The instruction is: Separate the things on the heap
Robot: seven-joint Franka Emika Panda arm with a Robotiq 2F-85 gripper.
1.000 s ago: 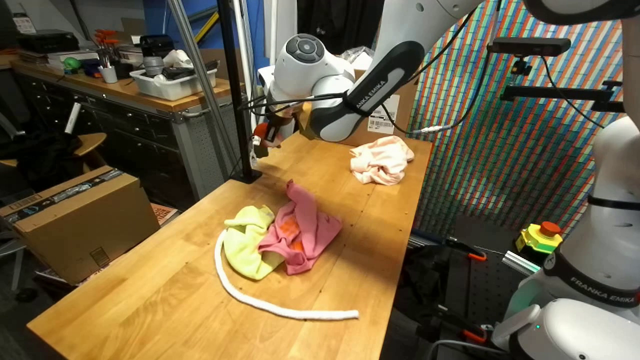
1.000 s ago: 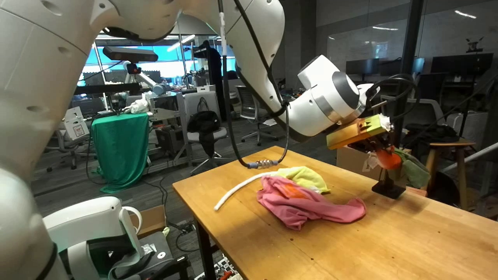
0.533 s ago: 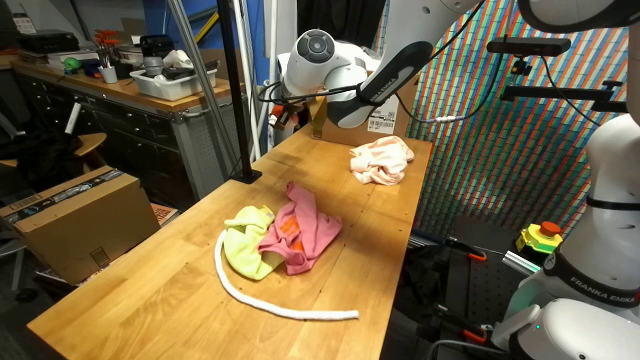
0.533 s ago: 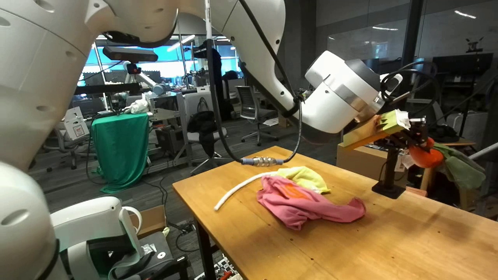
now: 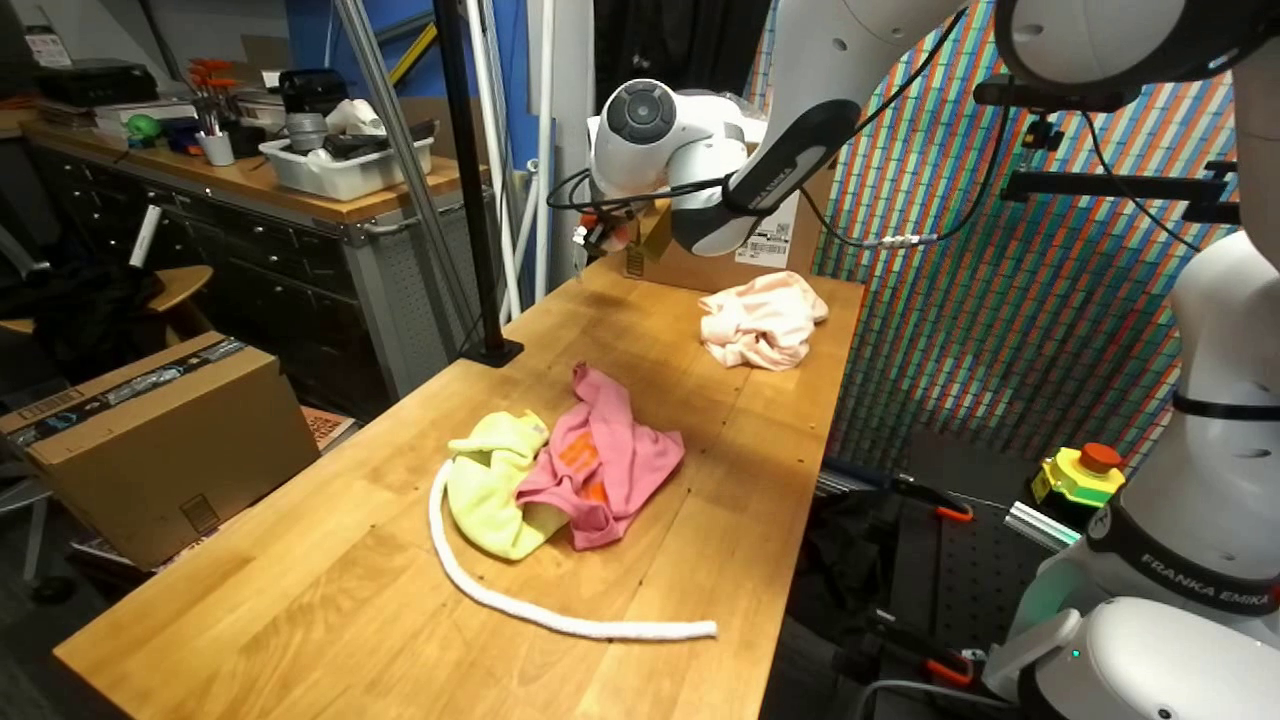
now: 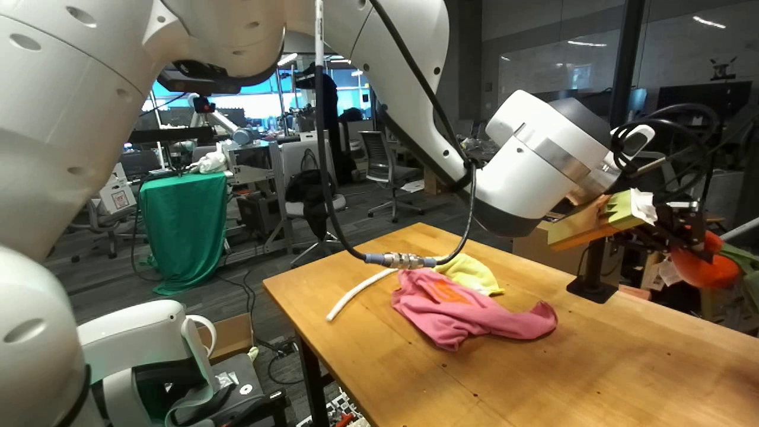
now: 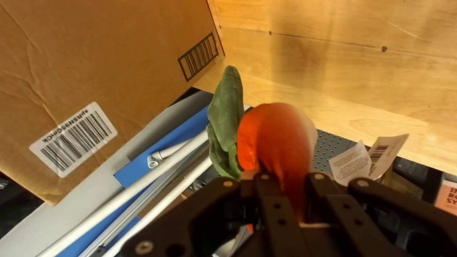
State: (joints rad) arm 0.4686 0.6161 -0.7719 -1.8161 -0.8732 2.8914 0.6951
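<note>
Fingers [image 7: 268,194] — grasping orange plush [image 7: 278,137] aloft | pink cloth [image 5: 632,455] — overlapping yellow cloth [image 5: 492,490]

The arm [image 6: 424,35] is white and rounded, with dark trim [image 6: 507,222]. In an exterior view, a black band [image 5: 1185,572] at four o'clock reads FRANKA EMIKA; a grey button disc [image 5: 641,112] sits at twelve. In an exterior view, a silver connector [image 6: 401,261] joins black cable [image 6: 322,130] at five. The wrist view's dark pincer [image 7: 291,178] shows a screw head [image 7: 144,247] at seven.
</note>
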